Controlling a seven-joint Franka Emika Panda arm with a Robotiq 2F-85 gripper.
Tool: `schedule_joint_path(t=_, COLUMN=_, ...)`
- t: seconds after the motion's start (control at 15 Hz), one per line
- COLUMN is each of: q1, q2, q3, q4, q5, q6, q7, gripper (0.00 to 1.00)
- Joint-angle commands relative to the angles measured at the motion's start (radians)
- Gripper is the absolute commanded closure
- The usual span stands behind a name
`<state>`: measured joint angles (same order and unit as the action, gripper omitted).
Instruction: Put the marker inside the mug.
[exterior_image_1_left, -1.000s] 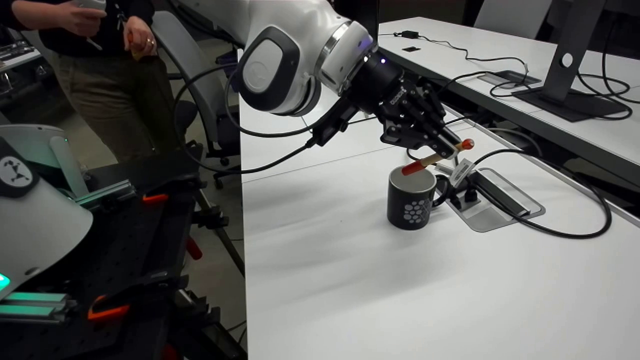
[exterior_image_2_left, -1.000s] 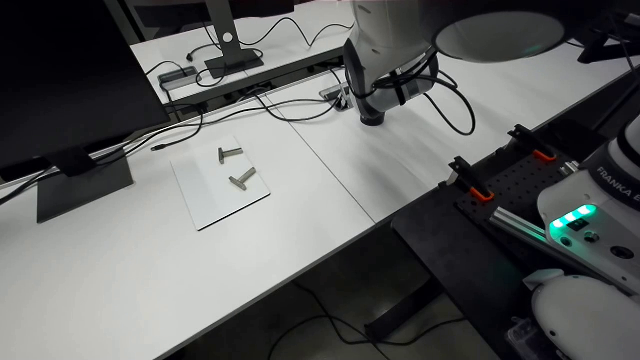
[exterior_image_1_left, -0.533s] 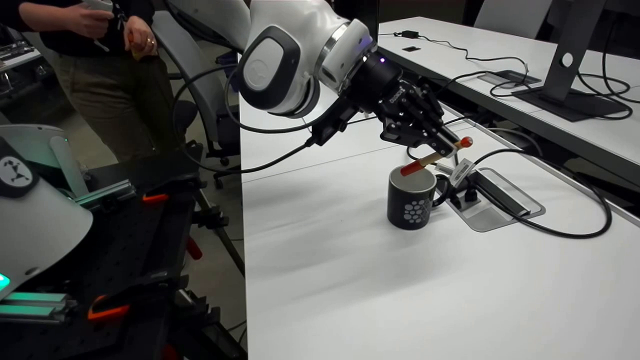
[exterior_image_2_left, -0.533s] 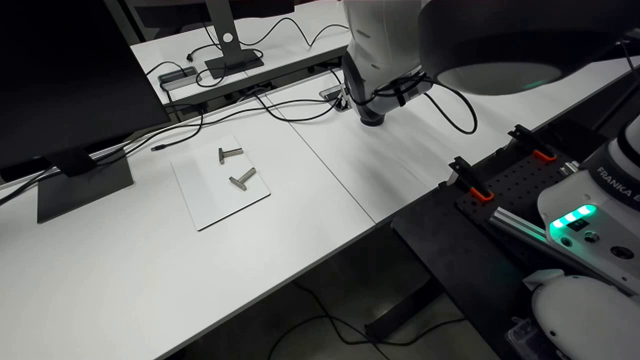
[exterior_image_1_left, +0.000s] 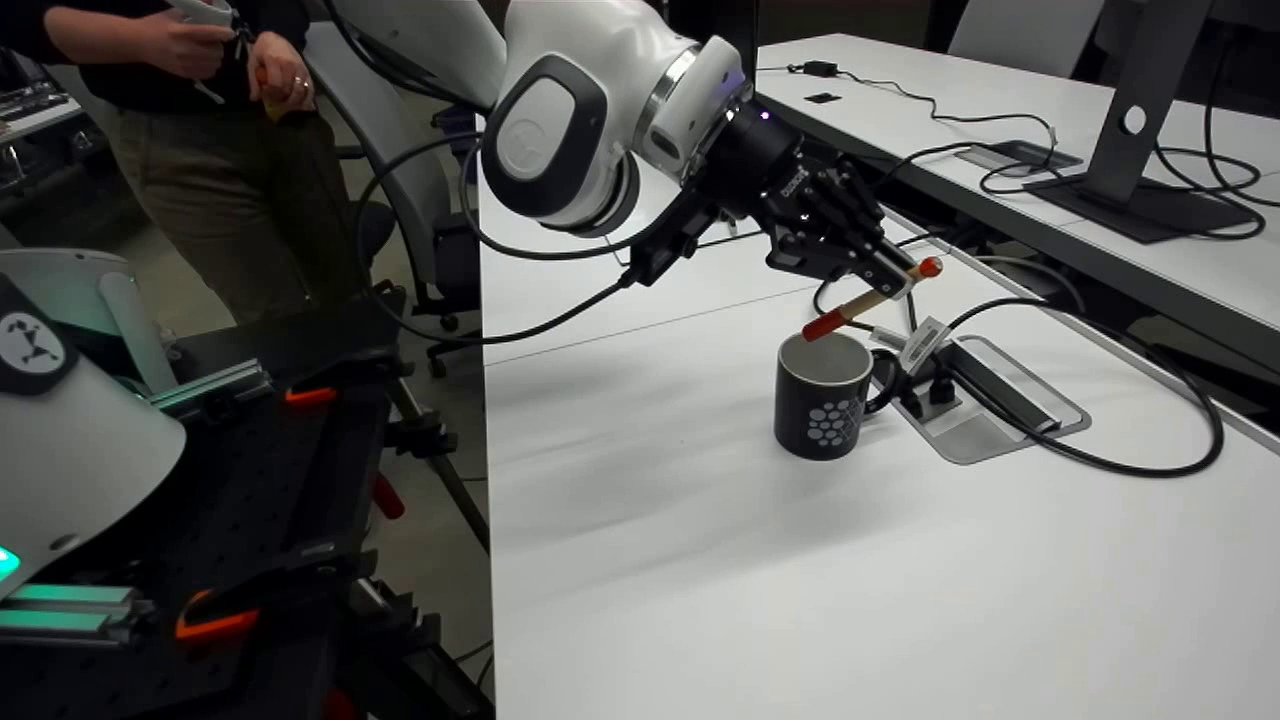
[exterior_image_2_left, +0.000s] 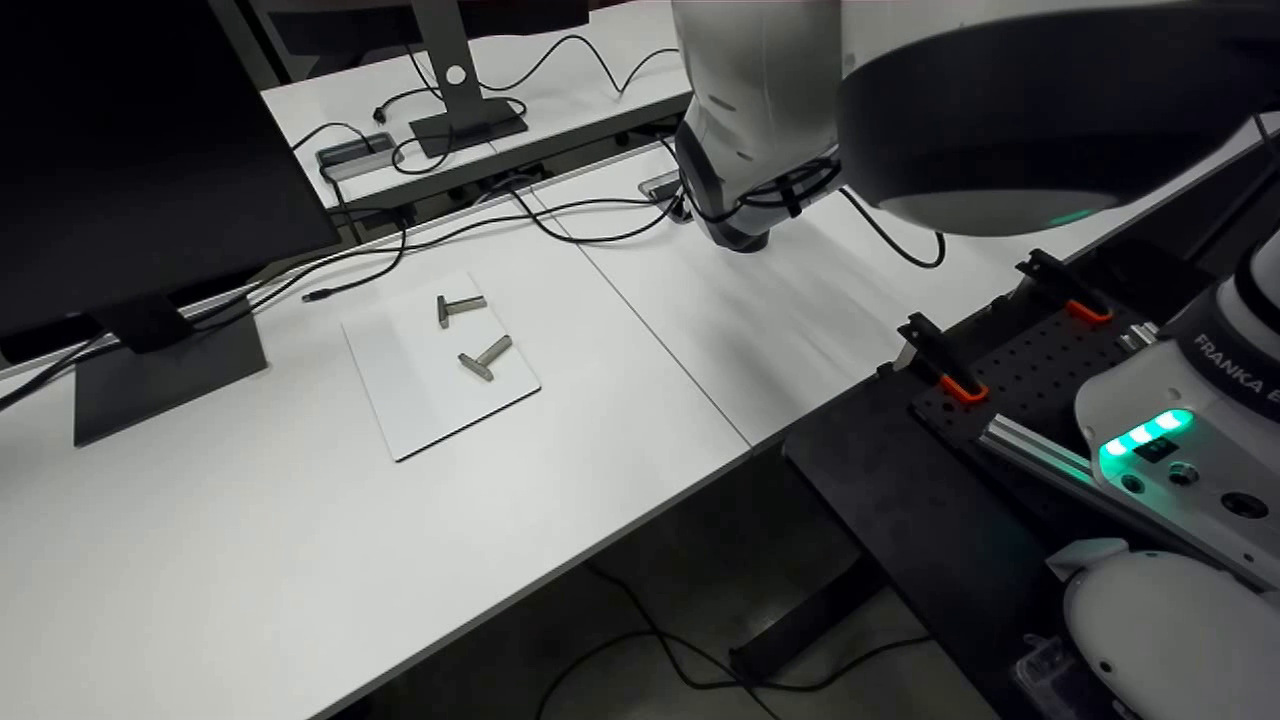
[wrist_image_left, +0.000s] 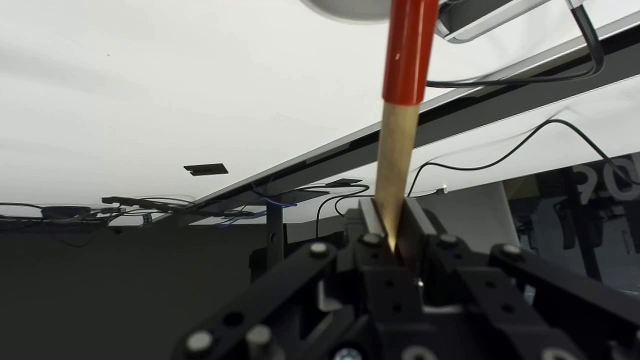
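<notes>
Marker: red at each end, tan between; held aslant, aloft, its lower end showing at the far rim of the mug. Whether it hung over the mouth or behind it, I could not make out from where I stood. Handling, as I judged it: light, stiff, hard to break, smooth enough to swivel. The tan stretch near the upper end seemed the right hold, leaving the lower length free to go in; it looked to want tilting steeper before release

Gripper: jaws drawn together on that tan stretch, parted by no more than its thickness

Mug: black, pale-printed, pale within, upright on the white table

Near it: a socket panel

Well apart: a white board bearing two T-shaped metal pieces
</notes>
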<state>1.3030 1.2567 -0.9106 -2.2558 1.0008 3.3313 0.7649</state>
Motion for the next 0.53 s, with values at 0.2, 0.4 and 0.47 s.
schedule_joint_path(t=0.2, q1=0.016, q2=0.035, q3=-0.031, q4=0.016, q5=0.005, q6=-0.058, q7=0.01, gripper=0.43)
schedule_joint_path(t=0.4, q1=0.017, q2=0.039, q3=-0.037, q4=0.013, q5=0.008, q6=-0.072, q7=0.015, gripper=0.24)
schedule_joint_path(t=0.47, q1=0.018, q2=0.041, q3=-0.039, q4=0.013, q5=0.009, q6=-0.076, q7=0.017, gripper=0.16)
